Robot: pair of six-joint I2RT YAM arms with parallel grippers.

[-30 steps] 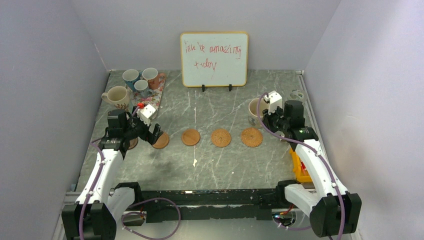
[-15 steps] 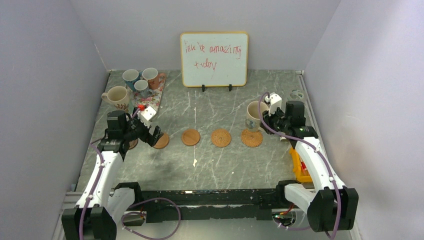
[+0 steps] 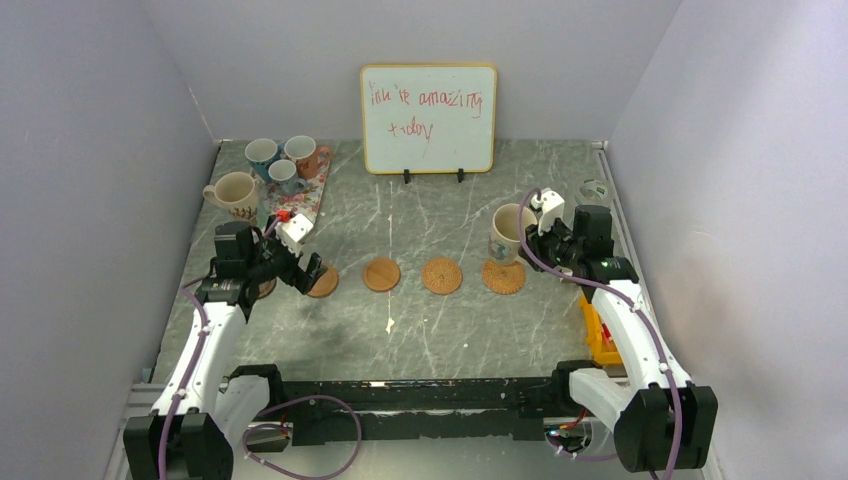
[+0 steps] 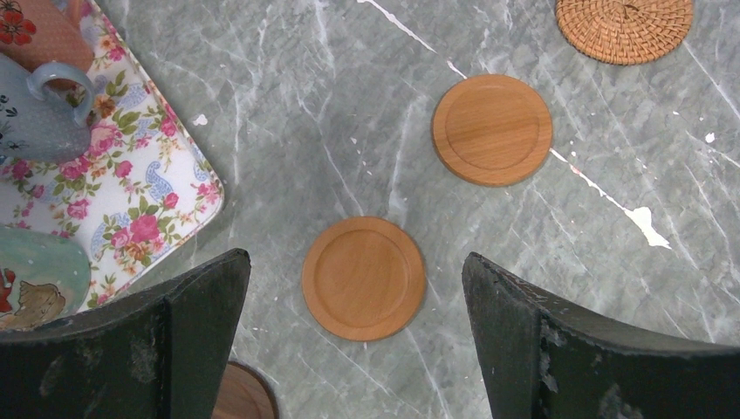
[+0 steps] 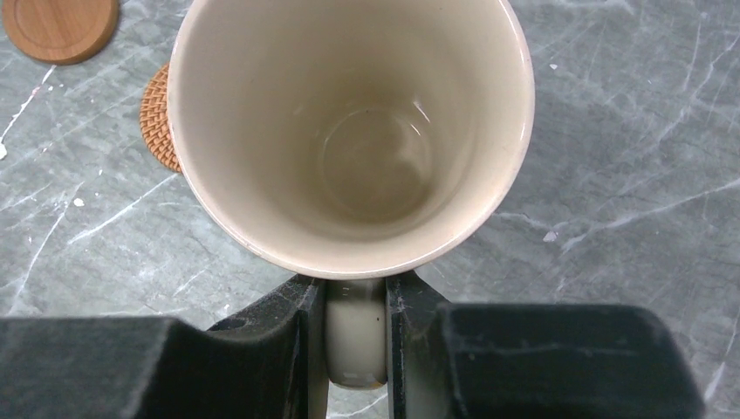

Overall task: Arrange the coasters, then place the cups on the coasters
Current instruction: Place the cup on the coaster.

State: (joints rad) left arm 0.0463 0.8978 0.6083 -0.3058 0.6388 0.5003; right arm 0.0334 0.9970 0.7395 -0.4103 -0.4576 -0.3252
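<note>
1. Nearest you, at left, your left gripper (image 4: 356, 262) hovers unmoved, fingers spread wide over a smooth wooden coaster (image 4: 364, 278).
2. Farther right, your right gripper (image 5: 356, 301) pinches the cream cup (image 5: 349, 131) by its handle. It is near the end woven coaster (image 3: 503, 277), so the first placement looks close.
3. Farthest back, the whiteboard (image 3: 428, 118) reads "You're amazing today".
</note>
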